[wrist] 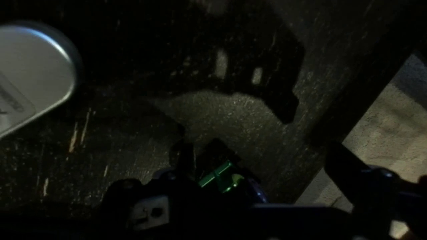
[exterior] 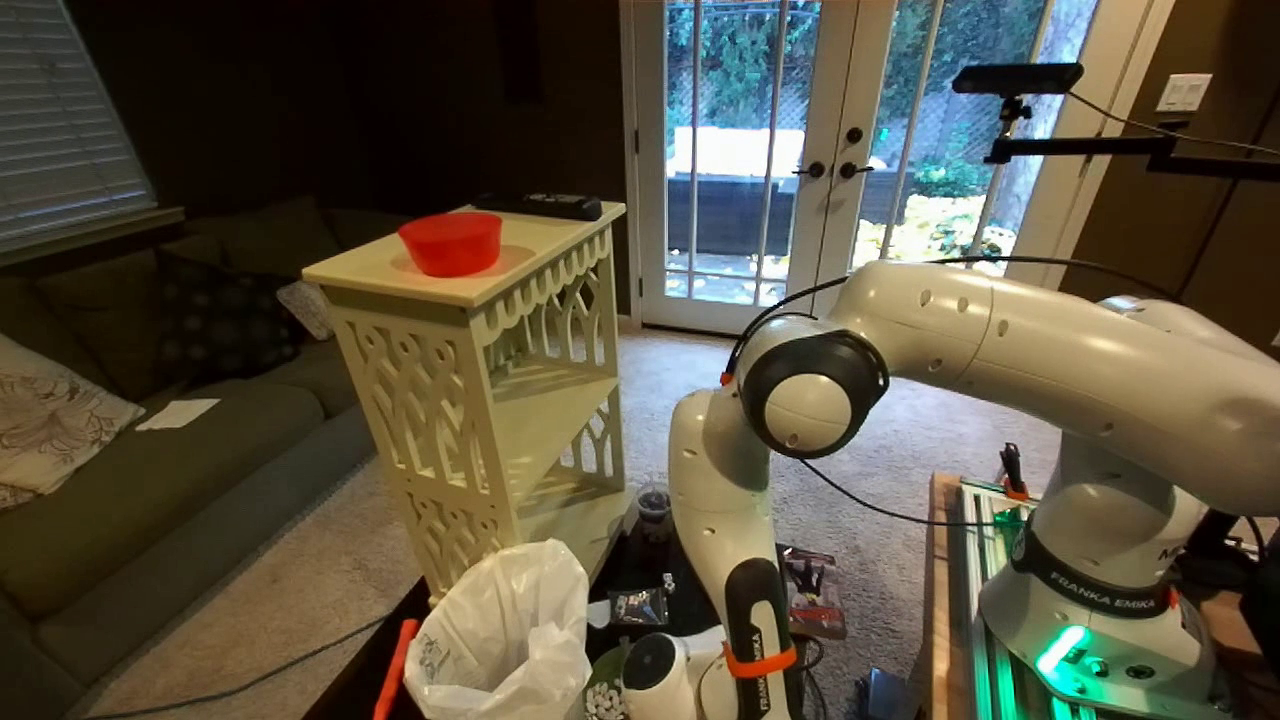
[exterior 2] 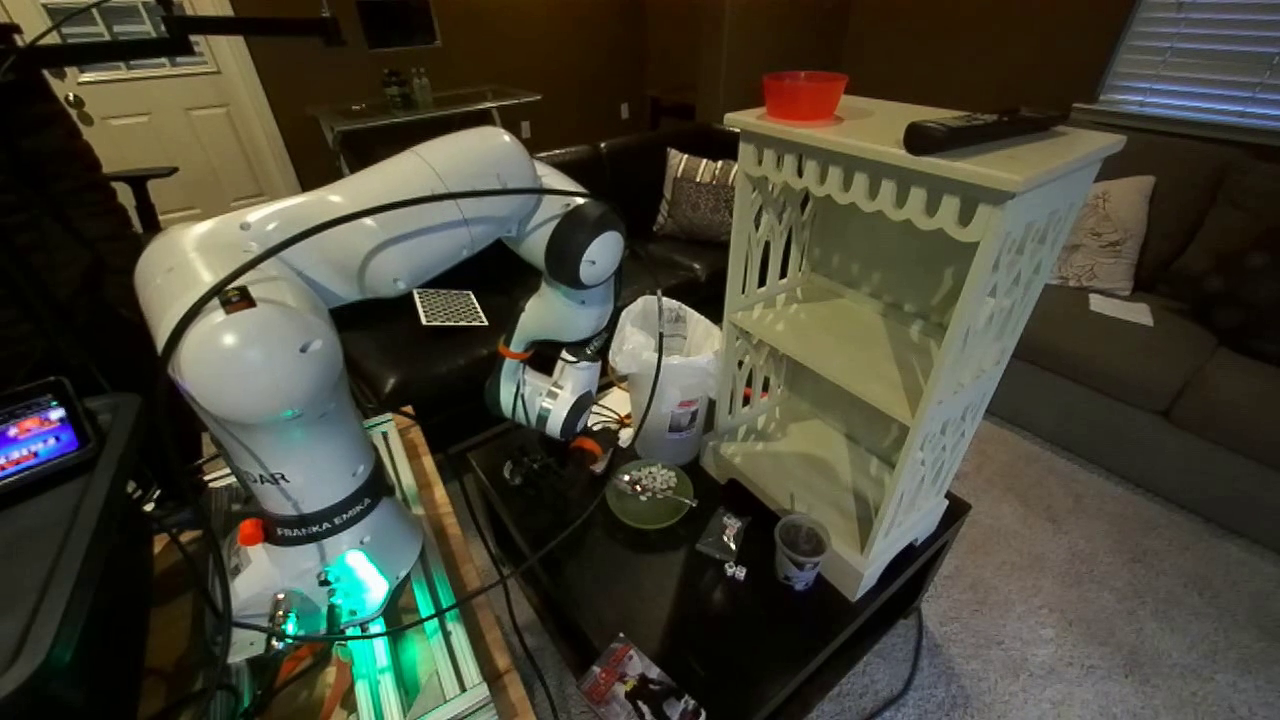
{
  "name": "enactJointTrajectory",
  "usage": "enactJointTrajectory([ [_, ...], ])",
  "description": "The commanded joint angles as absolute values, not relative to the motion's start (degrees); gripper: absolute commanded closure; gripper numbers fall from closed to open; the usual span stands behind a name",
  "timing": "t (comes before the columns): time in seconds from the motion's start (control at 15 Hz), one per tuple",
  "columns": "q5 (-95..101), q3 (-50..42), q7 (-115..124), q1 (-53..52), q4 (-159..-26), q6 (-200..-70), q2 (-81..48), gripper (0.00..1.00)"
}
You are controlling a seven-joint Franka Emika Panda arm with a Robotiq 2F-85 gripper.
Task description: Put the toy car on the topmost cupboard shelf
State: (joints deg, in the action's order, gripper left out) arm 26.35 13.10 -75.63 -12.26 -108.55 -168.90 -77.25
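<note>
Finding my gripper (wrist: 260, 149) spread wide, the toy car (wrist: 229, 183) near a tabletop (wrist: 230, 111) edge, I judge it light, rigid, slippery; grip its sides.

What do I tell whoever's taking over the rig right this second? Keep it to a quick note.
Gripper: open, low over the dark table, fingers well apart.
Toy car: apparently the green-and-purple item between them in the wrist view, mostly hidden; contact unclear.
Topmost cupboard shelf: the flat top with the red bowl, not the upper inner board.
Done: fingers look positioned about the car; no grip yet.
Left: likely close on it, lift, then set it on that shelf.
</note>
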Motion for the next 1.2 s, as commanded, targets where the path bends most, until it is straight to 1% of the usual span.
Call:
enactJointTrajectory([
  [0.0,29.99,15.2,-82.14,-10.15,-107.78,-167.79,-77.93,0.0],
  [0.33,30.65,18.76,-95.24,-5.64,-109.11,-166.94,-77.78,0.0],
  [0.53,29.33,17.73,-97.25,-6.77,-107.97,-168.02,-77.98,0.0],
  [0.73,29.4,20.69,-104.23,-4.26,-107.37,-163.42,-79.11,0.0],
  [0.87,28.94,21.62,-107.51,-4.12,-107.49,-162.71,-79.03,0.0],
  [1.13,27.83,21.12,-107.41,-5.83,-107.33,-168.13,-78.7,0.0],
])
